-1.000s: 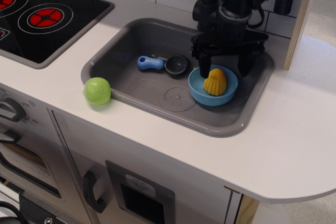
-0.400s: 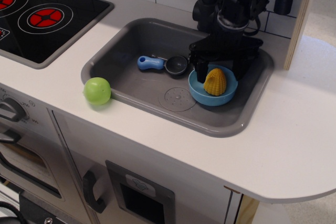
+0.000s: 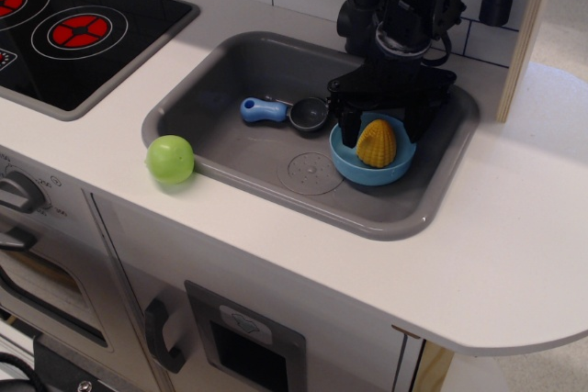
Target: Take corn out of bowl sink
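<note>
The yellow-orange corn (image 3: pixel 376 146) stands upright in the light-blue bowl (image 3: pixel 367 174), which sits at the right side of the grey sink (image 3: pixel 230 75). My gripper (image 3: pixel 378 130) hangs over the bowl from behind. It is open, with one dark finger (image 3: pixel 347 126) to the left of the corn and the other to its right. The fingers reach down to about the bowl's rim, and the corn's upper part lies between them. I cannot tell whether they touch the corn.
A small dark cup with a blue handle (image 3: pixel 285 113) lies in the sink left of the bowl. A green ball (image 3: pixel 171 159) rests on the white counter at the sink's front-left corner. The black stove panel (image 3: pixel 64 29) is at the far left. A wooden post (image 3: pixel 528 34) stands to the right.
My gripper has come down and forward, from above the bowl's back rim to straddling the corn. The corn, the bowl and the other things have not moved.
</note>
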Robot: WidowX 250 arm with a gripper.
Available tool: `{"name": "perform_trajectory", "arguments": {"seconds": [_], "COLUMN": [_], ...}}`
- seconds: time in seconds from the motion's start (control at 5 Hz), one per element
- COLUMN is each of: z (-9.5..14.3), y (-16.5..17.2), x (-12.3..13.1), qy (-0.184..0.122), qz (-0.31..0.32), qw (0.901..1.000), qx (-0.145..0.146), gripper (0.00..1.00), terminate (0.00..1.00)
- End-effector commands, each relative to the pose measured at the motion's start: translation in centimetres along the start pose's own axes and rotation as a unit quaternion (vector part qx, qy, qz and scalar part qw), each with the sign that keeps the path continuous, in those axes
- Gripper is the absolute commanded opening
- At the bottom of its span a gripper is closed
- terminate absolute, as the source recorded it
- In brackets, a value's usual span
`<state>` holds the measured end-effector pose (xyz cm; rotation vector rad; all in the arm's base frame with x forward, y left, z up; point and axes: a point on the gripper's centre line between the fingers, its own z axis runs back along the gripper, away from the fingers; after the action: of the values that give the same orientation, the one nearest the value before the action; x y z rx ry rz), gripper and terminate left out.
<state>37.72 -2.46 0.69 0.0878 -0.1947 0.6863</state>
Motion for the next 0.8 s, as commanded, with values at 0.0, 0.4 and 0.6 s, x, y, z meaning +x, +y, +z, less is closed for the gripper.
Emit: {"name": "perform_trajectory", "arguments": {"seconds": [0.0,0.4,0.6], "z": [-0.49,-0.47,0.19], "y": [-0.69,-0.57,-0.41], "x": [0.92,0.56,0.82], "qy": [-0.014,-0.021,-0.027], "qz": [0.001,-0.002,-0.005], "qw": [0.9999,0.9997,0.9994], "qx": [-0.005,-0.013,-0.020], "gripper": [1.00,0.00,0.00], "terminate": [0.00,0.00,0.00]}}
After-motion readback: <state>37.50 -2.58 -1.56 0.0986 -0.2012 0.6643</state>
